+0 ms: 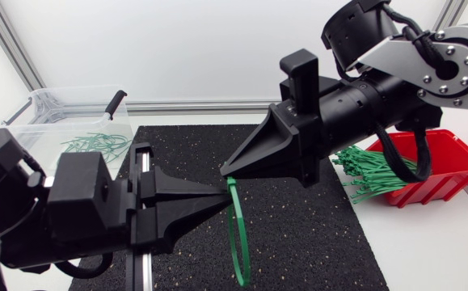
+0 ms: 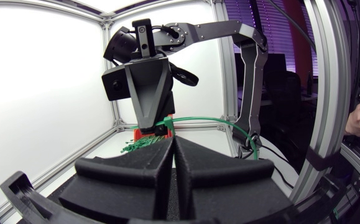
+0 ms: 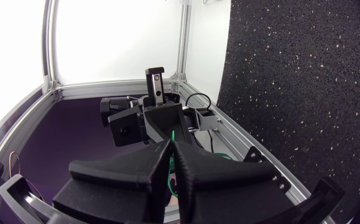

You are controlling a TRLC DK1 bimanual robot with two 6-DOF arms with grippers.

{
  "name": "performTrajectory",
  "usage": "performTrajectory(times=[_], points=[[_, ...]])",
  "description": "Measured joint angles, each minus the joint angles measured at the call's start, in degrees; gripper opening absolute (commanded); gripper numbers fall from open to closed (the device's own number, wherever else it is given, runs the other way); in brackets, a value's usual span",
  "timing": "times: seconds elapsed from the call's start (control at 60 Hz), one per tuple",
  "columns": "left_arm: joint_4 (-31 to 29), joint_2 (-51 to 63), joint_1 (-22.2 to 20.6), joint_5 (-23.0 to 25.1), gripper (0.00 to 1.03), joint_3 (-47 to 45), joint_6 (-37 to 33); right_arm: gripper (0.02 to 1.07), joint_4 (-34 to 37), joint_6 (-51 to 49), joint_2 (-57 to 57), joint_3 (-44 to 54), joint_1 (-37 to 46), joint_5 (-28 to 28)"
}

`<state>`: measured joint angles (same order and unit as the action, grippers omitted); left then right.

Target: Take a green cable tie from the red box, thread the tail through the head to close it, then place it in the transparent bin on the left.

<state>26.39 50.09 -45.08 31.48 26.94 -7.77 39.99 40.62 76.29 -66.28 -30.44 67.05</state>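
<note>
- Left hand point(image 1: 222, 196) is pinched narrow, with its tips on the top end of the green cable tie point(image 1: 237, 234). Right hand point(image 1: 227, 168) is also narrow and clamps the same tie just above the left tips. In the right wrist view, green shows between its fingers.
- The two sets of tips are almost touching. The tie hangs as a loop below both hands, over the black mat point(image 1: 314, 242). Can't tell if the loop's bottom touches the mat.
- The head/tail junction is hidden between the tips, so I can't tell if the tail is through the head. My guess is we're mid-threading.
- To do it well, keep one hand fixed as an anvil on the head and move only the other, along the tail's axis. Any sideways drift will likely buckle the strap instead of feeding it.
- Small strokes: there's hardly any clearance between the tips, so collision is the main risk.
- Don't release either hand until the loop holds on one grip alone.
- Transparent bin point(image 1: 40, 109) sits well behind the left hand, on its outer side, with ties already in it. Left hand should do the carry and drop.
- Red box point(image 1: 452, 158) sits under the right arm, behind the right hand. Ignore it for now.
</note>
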Motion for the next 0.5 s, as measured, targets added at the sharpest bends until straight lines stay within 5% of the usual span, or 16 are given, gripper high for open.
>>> performTrajectory(times=[0.5], points=[[-0.02, 0.15, -1.84, -1.33, 0.04, 0.0, 0.07, 0.08, -1.81, 1.18, -0.5, 0.31, 0.11, -1.49]])
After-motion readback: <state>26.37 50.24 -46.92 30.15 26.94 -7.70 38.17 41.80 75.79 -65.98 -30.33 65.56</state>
